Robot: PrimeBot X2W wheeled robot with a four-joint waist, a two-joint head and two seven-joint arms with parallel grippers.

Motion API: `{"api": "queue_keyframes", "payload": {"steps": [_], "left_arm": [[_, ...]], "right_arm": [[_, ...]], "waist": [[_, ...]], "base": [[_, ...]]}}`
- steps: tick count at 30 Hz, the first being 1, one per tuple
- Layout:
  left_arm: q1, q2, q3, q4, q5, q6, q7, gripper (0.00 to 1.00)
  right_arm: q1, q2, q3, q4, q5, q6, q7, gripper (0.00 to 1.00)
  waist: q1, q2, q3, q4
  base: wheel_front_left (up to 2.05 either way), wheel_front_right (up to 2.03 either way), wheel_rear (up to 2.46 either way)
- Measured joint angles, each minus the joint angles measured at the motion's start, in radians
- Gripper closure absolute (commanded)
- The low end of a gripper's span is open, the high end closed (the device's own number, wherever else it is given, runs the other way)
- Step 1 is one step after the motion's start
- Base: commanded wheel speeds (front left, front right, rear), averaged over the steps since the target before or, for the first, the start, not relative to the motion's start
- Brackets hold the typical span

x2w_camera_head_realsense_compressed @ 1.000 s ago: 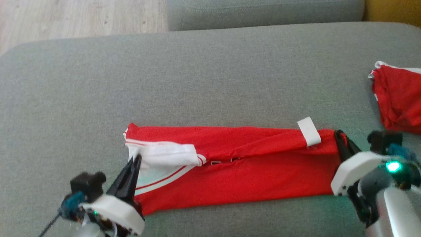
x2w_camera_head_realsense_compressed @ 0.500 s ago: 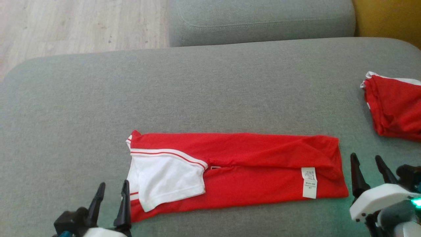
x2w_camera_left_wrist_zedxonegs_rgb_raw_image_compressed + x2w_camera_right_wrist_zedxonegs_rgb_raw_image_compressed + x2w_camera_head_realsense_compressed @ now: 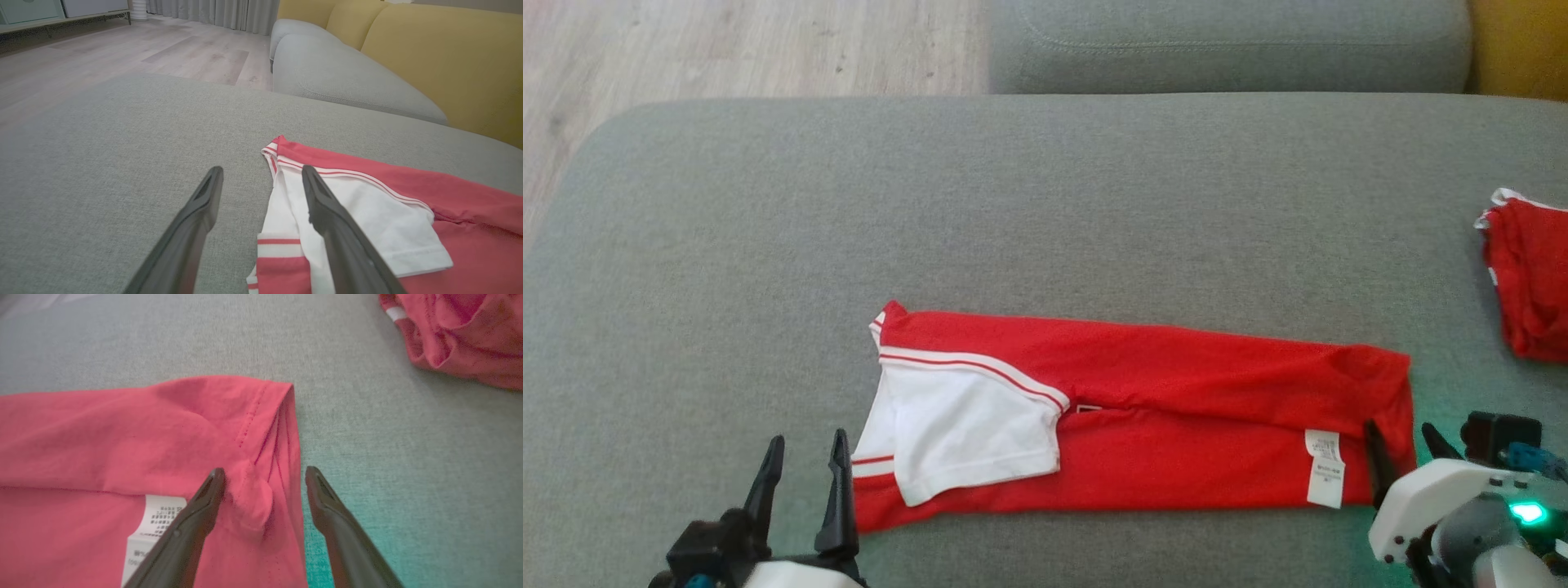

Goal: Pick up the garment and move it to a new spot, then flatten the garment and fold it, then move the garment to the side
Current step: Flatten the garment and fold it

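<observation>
The garment (image 3: 1176, 408), a red shirt with a white sleeve (image 3: 972, 433), lies folded into a long strip across the grey cushion (image 3: 1045, 204). My left gripper (image 3: 805, 449) is open at the strip's left end. In the left wrist view that gripper (image 3: 261, 169) has one finger over the white sleeve (image 3: 367, 212) and the other over bare cushion. My right gripper (image 3: 1398, 427) is open at the right end. Seen from the right wrist, it (image 3: 264, 469) straddles the hem of the garment (image 3: 122, 428), beside a white care label (image 3: 151, 522). Neither holds anything.
A second red garment (image 3: 1531, 286) lies bunched at the cushion's right edge and appears in the right wrist view (image 3: 461, 335). Another grey cushion (image 3: 1225, 41) sits behind, with a yellow backrest (image 3: 441, 61). Wooden floor (image 3: 727, 41) lies beyond the cushion's left and far edges.
Both grippers have let go of the garment's ends, opened and drawn back toward me. The label end has dropped flat. The camera has also shifted.
</observation>
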Motion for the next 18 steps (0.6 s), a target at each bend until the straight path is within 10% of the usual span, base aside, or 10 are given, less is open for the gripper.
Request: {"api": "queue_keyframes", "payload": {"steps": [7,8,11,18], "left_arm": [[0.0,0.0,0.0,-0.006,0.006,0.005,0.0,0.0],[0.0,0.001,0.0,-0.008,0.007,0.008,0.0,0.0],[-0.001,0.001,-0.001,-0.014,0.007,0.011,0.001,0.0],[-0.004,0.004,-0.006,-0.03,0.025,0.022,0.011,0.0]], "right_arm": [[-0.055,0.0,-0.024,0.117,-0.004,0.0,0.001,0.0],[-0.068,0.0,-0.022,0.13,-0.004,0.0,0.001,0.39],[-0.1,-0.001,-0.005,0.16,-0.004,0.0,0.0,1.0],[-0.138,0.005,-0.005,0.169,0.004,0.0,-0.014,1.0]], "waist": [[0.0,0.0,0.019,0.009],[0.0,0.0,0.021,0.007],[0.0,0.0,0.025,-0.004],[0.0,0.0,0.024,-0.053]], "base": [[0.0,0.0,0.0],[0.0,0.0,0.0],[0.0,0.0,0.0],[0.0,0.0,0.0]]}}
